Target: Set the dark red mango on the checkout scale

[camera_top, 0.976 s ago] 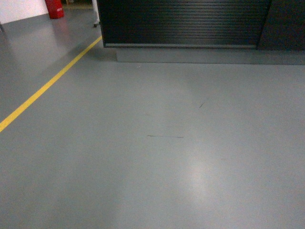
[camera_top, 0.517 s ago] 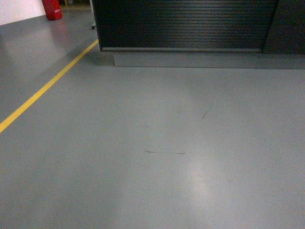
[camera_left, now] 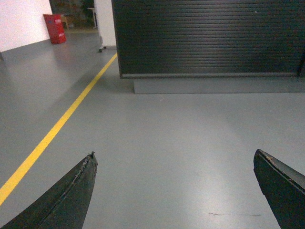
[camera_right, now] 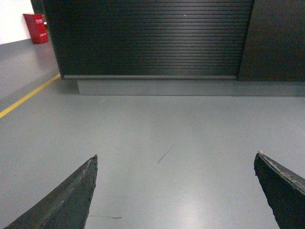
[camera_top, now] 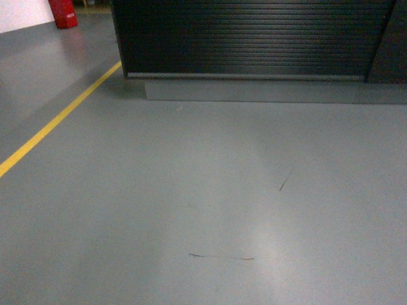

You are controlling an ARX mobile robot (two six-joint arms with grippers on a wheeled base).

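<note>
In the head view the checkout (camera_top: pixel 254 38) is looming larger than a second ago and the floor scuffs are sliding down the picture; I judge the base is closing on the counter; one yellow line (camera_top: pixel 57 121) and one red object (camera_top: pixel 62 13) are showing, no arms.

In the left wrist view the left gripper (camera_left: pixel 178 191) is hanging with two fingers wide apart, holding nothing.

In the right wrist view the right gripper (camera_right: pixel 178 191) is doing likewise; mango and scale are appearing nowhere.
</note>
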